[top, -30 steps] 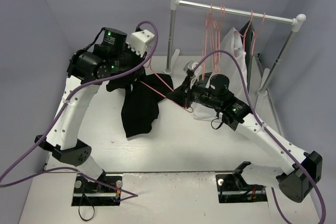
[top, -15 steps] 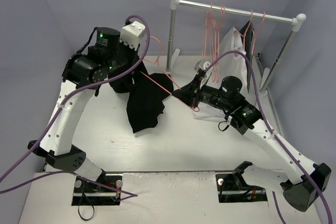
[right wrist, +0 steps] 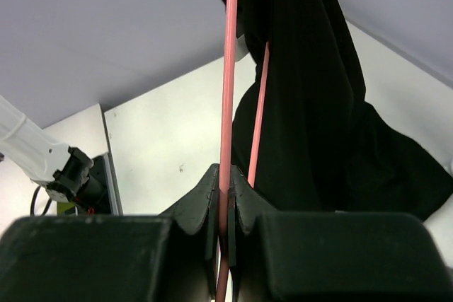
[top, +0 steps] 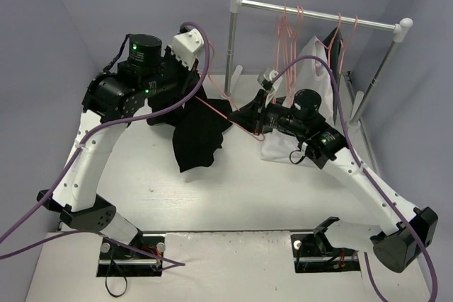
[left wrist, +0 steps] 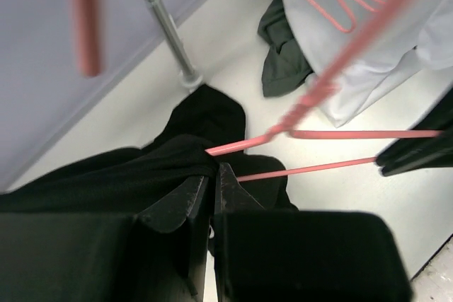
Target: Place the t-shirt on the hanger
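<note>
The black t-shirt [top: 198, 136] hangs above the table, draped from my left gripper [top: 190, 100], which is shut on its fabric [left wrist: 134, 175]. The pink wire hanger [top: 225, 114] runs from inside the shirt across to my right gripper [top: 256, 131], which is shut on one of its wires [right wrist: 228, 104]. In the left wrist view two hanger wires [left wrist: 333, 167] come out of the shirt's fold beside my left gripper [left wrist: 212, 169]. In the right wrist view the shirt [right wrist: 311, 104] hangs over the hanger's far end beyond my right gripper [right wrist: 226, 182].
A metal rail [top: 318, 15] on two posts stands at the back right with several pink hangers [top: 287, 40] and a white garment [top: 308, 104]. A small dark grey-green garment [left wrist: 283, 54] lies by the white one. The rail's left post [top: 230, 47] stands near the hanger.
My left arm has lifted the shirt. My right gripper with the hanger has risen and moved back toward the rail.
</note>
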`<state>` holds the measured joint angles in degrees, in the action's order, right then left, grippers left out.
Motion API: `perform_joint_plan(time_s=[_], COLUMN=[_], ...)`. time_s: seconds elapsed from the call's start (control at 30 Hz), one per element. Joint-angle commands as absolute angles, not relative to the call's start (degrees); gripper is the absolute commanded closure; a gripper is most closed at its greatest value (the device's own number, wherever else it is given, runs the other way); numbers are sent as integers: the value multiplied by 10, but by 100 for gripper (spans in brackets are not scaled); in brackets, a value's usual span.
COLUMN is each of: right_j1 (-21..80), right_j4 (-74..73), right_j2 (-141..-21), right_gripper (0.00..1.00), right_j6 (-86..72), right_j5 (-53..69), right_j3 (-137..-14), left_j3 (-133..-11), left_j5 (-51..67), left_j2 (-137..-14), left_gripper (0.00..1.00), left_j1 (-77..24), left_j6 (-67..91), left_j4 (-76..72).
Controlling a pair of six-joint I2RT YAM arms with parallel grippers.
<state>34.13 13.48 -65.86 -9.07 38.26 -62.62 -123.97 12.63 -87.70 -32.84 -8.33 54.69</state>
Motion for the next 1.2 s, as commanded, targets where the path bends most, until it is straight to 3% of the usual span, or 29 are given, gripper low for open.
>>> perform_joint_plan(time_s=[0.0,0.47,0.6,0.7,0.8,0.83,0.97,1.17], right_j1=[340,332,328,322,315,314,307,293], right_j4=[218,315,327,336,342,344,355,368], right_j2=[-676,-701,-693,-684,-669,-664,-656,-645], right_gripper=[100,100,100,100,100,100,100,100], right_j6=[-97,-140,-136,-138,-142,-144,-154,-163], right_j5=[426,417,397,398,397,397,397,409], right_j3=[-696,-751,-735,-716,-692,-688,-658,-633], left_j3=[-1295,-1435,-1420,-1385,-1361,-1354,-1350,-1326], left_j5=[175,158,161,127,87,73,57,22], left_j2=[-873,-906,-908,-891,-869,-865,-849,-823], left_gripper=[100,100,100,87,61,58,48,45], left_j1=[-343,-435,-446,-447,-446,-446,-447,-445], left_j6=[-119,-159,-163,-166,-169,-171,-177,-207], left_j4=[504,504,504,503,494,491,485,486])
